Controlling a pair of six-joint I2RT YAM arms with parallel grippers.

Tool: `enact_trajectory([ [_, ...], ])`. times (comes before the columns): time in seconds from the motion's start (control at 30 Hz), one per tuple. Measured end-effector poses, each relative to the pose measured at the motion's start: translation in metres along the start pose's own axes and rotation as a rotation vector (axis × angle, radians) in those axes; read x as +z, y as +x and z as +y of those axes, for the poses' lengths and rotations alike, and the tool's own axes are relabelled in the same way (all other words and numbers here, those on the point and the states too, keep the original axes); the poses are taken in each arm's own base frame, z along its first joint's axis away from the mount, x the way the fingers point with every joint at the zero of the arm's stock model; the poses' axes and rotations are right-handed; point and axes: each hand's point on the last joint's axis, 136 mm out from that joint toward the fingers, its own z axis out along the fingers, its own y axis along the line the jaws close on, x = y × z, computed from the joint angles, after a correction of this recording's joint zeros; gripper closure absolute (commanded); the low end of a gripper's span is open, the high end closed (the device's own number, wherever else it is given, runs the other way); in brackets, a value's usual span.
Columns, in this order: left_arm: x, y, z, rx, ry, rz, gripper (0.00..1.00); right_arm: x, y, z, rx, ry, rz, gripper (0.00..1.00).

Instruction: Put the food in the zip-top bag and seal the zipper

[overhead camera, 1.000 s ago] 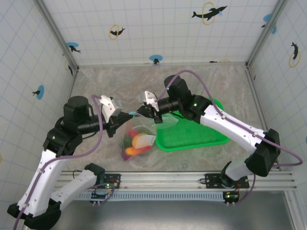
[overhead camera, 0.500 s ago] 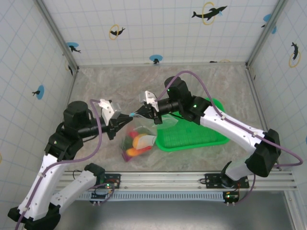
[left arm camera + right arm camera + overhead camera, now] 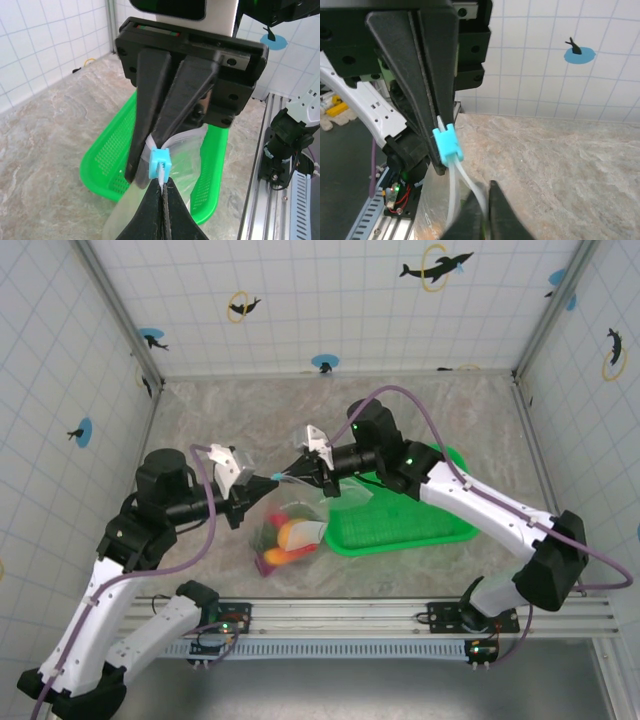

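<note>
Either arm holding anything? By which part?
Both: the left gripper and right gripper each pinch the zip-top bag by its zipper, on either side of the blue end piece.

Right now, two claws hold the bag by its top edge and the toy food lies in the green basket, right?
No: the toy food is inside the bag, not the green basket, as the top view shows. The left claw and right claw do hold its top edge.

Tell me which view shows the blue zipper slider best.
Left wrist: the zipper slider sits centred, large and sharp. Right wrist shows it left of centre, rim strips parting below. Top external gives a tiny cyan speck.
</note>
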Motion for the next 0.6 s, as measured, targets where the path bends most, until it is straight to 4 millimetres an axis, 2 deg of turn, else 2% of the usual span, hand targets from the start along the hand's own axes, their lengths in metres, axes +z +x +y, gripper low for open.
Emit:
enact_trajectory([
  [0.2, -0.001, 0.003, 0.004, -0.001, -0.029, -0.002, 1.0, -0.042, -0.012, -0.014, -0.02, 0.115, -0.035, 0.8],
  [0.33, -0.001, 0.008, 0.005, -0.008, -0.04, -0.003, 1.0, -0.062, -0.029, -0.01, -0.053, 0.142, -0.072, 0.8],
  [0.43, 0.001, 0.009, 0.006, -0.014, -0.039, -0.006, 1.0, -0.059, -0.034, -0.002, -0.048, 0.105, -0.078, 0.77],
  [0.6, 0.003, 0.009, 0.006, -0.016, -0.034, -0.005, 1.0, -0.036, -0.04, 0.017, -0.037, 0.005, -0.065, 0.72],
])
